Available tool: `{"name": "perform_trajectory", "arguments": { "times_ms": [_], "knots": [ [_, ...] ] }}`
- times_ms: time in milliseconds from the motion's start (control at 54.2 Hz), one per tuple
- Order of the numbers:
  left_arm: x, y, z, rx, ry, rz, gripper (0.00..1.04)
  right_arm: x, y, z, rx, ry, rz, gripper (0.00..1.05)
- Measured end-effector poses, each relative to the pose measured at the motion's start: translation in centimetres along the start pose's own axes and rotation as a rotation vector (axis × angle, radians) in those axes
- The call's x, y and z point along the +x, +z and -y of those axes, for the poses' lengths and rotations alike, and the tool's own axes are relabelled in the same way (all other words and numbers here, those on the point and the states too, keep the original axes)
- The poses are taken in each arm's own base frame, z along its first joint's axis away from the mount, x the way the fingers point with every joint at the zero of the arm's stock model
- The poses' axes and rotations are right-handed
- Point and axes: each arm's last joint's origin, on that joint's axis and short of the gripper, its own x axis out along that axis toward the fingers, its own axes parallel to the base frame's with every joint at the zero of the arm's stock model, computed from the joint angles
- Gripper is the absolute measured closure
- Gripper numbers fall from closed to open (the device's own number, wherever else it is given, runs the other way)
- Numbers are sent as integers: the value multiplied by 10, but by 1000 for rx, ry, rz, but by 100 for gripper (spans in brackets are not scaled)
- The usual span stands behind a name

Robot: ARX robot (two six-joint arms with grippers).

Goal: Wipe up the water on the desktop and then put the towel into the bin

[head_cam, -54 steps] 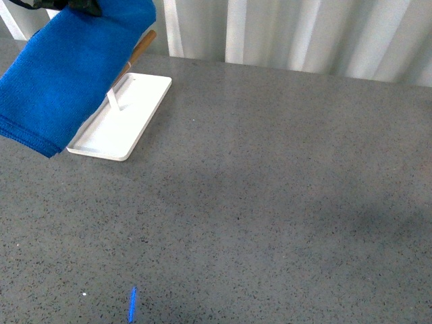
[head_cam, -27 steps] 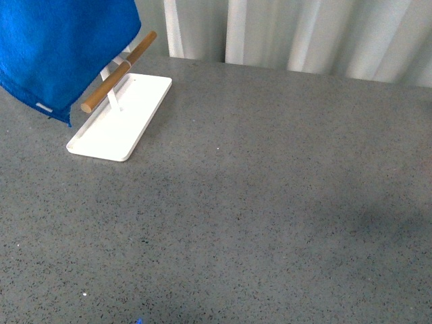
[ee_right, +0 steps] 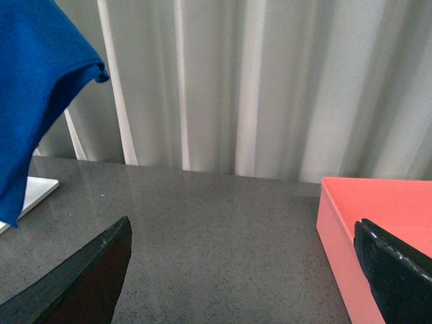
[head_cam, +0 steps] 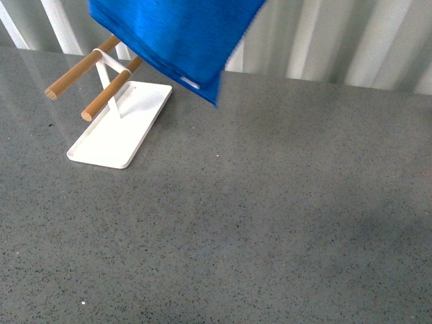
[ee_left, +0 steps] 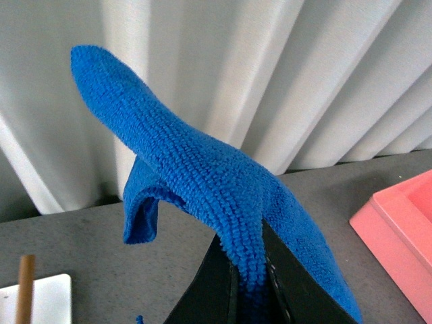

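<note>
Speckled dark-grey stone-like worktop (head_cam: pixel 283 223), slightly glossy; no water can be made out on it. Soft blue microfibre towel (head_cam: pixel 179 34) hangs in the air above the far left edge, clamped in the left hand (ee_left: pixel 246 297), beside a white tray (head_cam: pixel 118 135) with wooden rods (head_cam: pixel 74 73). Right hand (ee_right: pixel 243 233) is spread apart and holds nothing. Judgement: wiping not yet done; placing in the pink box-shaped bin (ee_right: pixel 378 202) remains.

Towel (head_cam: pixel 177 37) aloft over far edge of the desktop (head_cam: pixel 283 223), rod rack (head_cam: pixel 108 94) on tray (head_cam: pixel 111 145) at far left, bin (ee_right: pixel 378 216) on desktop, curtain (head_cam: pixel 337 40) behind all.
</note>
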Motion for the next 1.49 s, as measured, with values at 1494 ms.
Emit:
{"name": "perform_trajectory", "arguments": {
  "times_ms": [1494],
  "knots": [
    [18, -37, 13, -245, -191, -32, 101, 173, 5, -90, 52, 466, -173, 7]
  ]
}}
